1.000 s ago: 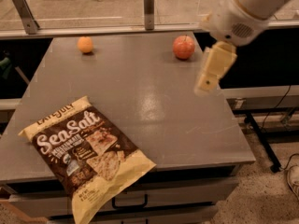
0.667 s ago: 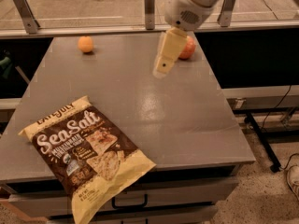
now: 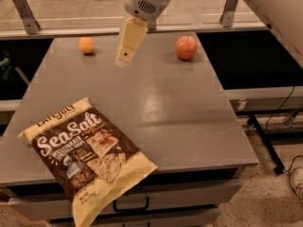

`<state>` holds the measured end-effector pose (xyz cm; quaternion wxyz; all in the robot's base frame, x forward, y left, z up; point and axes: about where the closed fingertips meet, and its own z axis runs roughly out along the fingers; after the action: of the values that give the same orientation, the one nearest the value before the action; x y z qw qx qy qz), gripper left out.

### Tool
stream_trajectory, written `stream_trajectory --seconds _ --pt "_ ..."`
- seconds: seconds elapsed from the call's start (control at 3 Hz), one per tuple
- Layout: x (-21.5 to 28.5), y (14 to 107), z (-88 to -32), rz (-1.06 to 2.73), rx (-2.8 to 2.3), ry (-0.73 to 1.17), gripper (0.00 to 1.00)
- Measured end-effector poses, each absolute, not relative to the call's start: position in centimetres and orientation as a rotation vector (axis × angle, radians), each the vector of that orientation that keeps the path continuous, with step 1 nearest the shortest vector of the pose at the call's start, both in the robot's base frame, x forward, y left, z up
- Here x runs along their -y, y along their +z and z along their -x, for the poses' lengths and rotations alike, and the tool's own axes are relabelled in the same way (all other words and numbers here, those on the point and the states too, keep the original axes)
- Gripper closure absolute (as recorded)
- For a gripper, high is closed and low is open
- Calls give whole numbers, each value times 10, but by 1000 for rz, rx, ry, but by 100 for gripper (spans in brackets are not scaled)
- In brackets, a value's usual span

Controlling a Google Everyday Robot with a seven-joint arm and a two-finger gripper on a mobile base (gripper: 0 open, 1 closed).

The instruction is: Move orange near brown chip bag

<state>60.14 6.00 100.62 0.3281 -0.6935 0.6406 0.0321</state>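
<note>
The orange (image 3: 86, 45) is a small round fruit at the far left of the grey table (image 3: 180, 108). The brown chip bag (image 3: 87, 155) lies flat at the near left corner, its lower end hanging over the front edge. My gripper (image 3: 125, 56) hangs from the arm at the top middle, above the far part of the table. It is to the right of the orange and apart from it, holding nothing that I can see.
A reddish apple (image 3: 186, 48) sits at the far right of the table. A rail with metal posts (image 3: 23, 11) runs behind the table. Drawers (image 3: 142, 203) are under the front edge. Cables (image 3: 279, 122) lie on the floor at right.
My gripper has swept left across the far side of the table, from beyond the apple to between the apple and the orange. The objects have not moved.
</note>
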Motion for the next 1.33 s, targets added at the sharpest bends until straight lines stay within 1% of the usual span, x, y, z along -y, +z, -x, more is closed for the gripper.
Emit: stream_trajectory --seconds 0.33,1.0,1.33 --pt "-78 994 -632 1746 -1674 110 0" --pt "-147 949 -743 1543 -1651 232 0" --pt "-167 919 -787 1402 -1718 261 0"
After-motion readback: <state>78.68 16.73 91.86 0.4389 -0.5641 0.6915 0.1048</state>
